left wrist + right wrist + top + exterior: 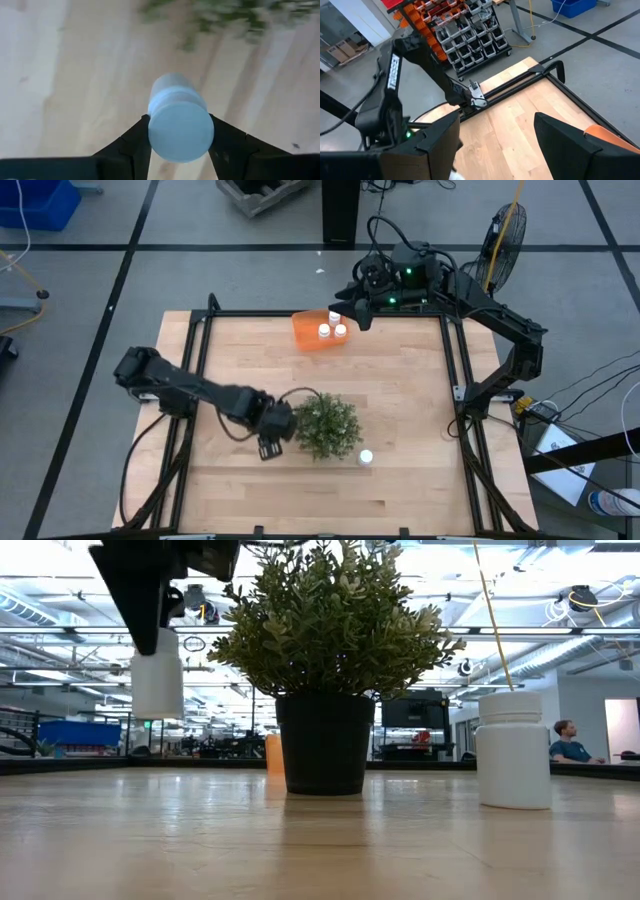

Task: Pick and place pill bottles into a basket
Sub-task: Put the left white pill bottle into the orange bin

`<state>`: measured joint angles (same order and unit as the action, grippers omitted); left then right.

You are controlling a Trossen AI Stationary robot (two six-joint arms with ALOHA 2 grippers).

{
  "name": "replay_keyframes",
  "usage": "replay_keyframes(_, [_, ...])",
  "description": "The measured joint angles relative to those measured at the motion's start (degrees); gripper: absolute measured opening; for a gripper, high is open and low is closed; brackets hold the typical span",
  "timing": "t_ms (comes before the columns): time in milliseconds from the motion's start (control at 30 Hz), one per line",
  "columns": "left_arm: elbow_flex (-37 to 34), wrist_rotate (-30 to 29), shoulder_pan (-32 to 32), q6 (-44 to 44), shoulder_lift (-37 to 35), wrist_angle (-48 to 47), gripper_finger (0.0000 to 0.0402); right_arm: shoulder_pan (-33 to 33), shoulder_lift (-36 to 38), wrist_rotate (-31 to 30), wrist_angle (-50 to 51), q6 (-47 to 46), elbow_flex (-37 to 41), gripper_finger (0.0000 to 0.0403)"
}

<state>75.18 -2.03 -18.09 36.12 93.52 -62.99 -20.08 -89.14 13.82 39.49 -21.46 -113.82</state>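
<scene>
- Counting from the high view, we find three pill bottles in or over the orange basket [312,331] at the far edge of the table [400,400]: two white caps [332,331] stand inside it, and a third white bottle [335,316] shows at its far rim under the right gripper [350,308].
- We judge the task a little past halfway, with two bottles yet to go in.
- One of those two is in the left gripper [268,448], which is clamped on a bottle beside the potted plant [326,425]; the other, the standing bottle [366,457], sits on the wood on the plant's other side.
- We cannot see the held bottle from above, since the gripper hides it; the left wrist view shows it [179,122] pinched between the two dark fingers [131,145], cap toward the camera.
- We see in the low view that this bottle [158,685] hangs clear of the table, while the standing bottle [513,748] rests upright on it.
- We see the right gripper's fingers [570,137] spread wide and empty in the right wrist view, which also shows an orange edge of the basket [612,135].
</scene>
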Motion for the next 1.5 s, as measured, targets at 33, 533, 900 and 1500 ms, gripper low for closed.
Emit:
replay_keyframes(33, [0.00, -0.08, 0.98, -1.01, -0.65, -1.30, 0.0167, 0.00, 0.00, 0.00, -0.01, 0.10, 0.00, 0.0247])
replay_keyframes(533, [0.00, -4.46, 27.87, -21.24, -4.40, -6.27, 0.0171, -0.07, 0.00, -0.04, 2.28, 1.36, 0.00, 0.0247])
replay_keyframes(900, [0.04, -7.21, 50.72, -41.14, -4.39, 2.46, 0.0167, -0.07, 0.00, -0.15, 1.04, 2.78, 0.00, 0.0247])
replay_keyframes(1500, [3.75, 1.03, 58.97, -45.04, -0.49, 20.34, 0.0160, 2.95, 0.00, -0.20, 1.08, 1.16, 0.00, 0.0247])
